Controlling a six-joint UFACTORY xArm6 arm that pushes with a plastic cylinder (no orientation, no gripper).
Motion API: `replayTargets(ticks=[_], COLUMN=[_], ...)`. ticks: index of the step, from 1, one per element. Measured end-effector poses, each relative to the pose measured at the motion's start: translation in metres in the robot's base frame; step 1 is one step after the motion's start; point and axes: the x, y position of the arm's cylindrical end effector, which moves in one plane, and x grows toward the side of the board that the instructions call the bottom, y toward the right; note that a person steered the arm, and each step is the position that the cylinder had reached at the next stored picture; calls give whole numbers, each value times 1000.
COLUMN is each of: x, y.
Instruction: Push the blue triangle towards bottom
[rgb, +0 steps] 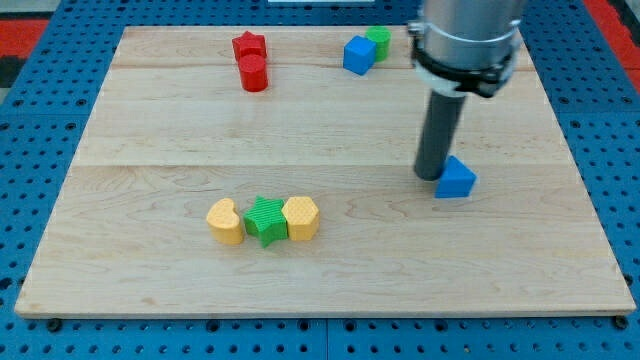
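- Camera view – blue triangle (456, 180) sits right of table (180, 130) centre, well apart from the yellow-green-yellow row toward the view's left.
- My tip (431, 176) is touching, or just about touching, the blue triangle on its left edge, slightly toward the view's top.
- Key relation: the blue triangle lies to the view's right and a bit below my tip – not straight below it.
- Judgement: a push from here would likely send it rightward; my tip wants to get above the blue triangle first.
- No pincer on this rig – just the rod, so nothing clenched or released.
- Blue cube (358, 55) and green block (379, 41) are far above the blue triangle, out of the way.
- Table below the blue triangle looks free for the push.
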Motion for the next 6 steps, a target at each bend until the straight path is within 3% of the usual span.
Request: replayTargets(ticks=[3, 6], x=[-34, 14], y=[69, 41])
